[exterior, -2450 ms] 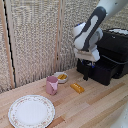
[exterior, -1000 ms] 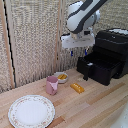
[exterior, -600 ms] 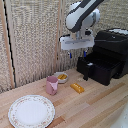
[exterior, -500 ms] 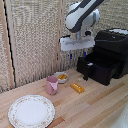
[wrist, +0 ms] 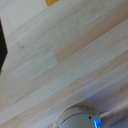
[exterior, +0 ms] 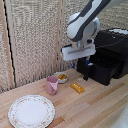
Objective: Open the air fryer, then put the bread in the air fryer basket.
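The air fryer basket [exterior: 102, 70] now stands pulled out from the air fryer [exterior: 114, 44], its cavity open to the top, with the air fryer handle [exterior: 86, 71] jutting from the front panel. Compared with a couple of seconds ago, when the arm was low at the handle, the end effector [exterior: 88, 62] has let go and lifted clear; over the last second it has shifted clearly across and risen a little, hanging above the worktop [exterior: 95, 107] just at 10 o'clock of the handle. That reads as the opening step done and the move to the bread about to start.

The end effector holds nothing. Its fingers stand wide open: the exterior view shows their blue tips apart under the white wrist block, and the wrist view catches just a blue tip at the frame edge.

The bread [exterior: 77, 88] lies flat on the worktop, at roughly 7 o'clock below the end effector and at 8 o'clock of the basket front, near but apart from it. A pink mug [exterior: 52, 85] stands at 9 o'clock of the bread, a small bowl [exterior: 61, 77] with yellow food at 11 o'clock, and a patterned plate [exterior: 31, 111] further off at 8 o'clock
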You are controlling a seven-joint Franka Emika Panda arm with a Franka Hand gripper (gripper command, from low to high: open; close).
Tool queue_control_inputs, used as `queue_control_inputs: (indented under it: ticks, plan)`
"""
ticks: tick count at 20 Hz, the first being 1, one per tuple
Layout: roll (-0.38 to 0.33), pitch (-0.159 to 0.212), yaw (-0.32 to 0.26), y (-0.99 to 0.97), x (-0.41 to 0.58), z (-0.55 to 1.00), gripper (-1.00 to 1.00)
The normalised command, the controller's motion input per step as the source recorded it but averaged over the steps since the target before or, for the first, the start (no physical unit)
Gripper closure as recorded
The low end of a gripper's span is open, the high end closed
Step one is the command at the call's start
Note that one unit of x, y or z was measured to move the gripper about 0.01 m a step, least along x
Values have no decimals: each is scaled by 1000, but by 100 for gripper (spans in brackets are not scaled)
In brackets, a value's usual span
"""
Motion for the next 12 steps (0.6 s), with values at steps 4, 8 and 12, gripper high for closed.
queue_control_inputs:
  ticks: [4,8,12]
  plan:
    - [53,-80,266,52,-76,-489,-100]
    - [41,-49,215,-5,-28,-340,-100]
    - [1,-45,88,-109,-61,-228,-100]
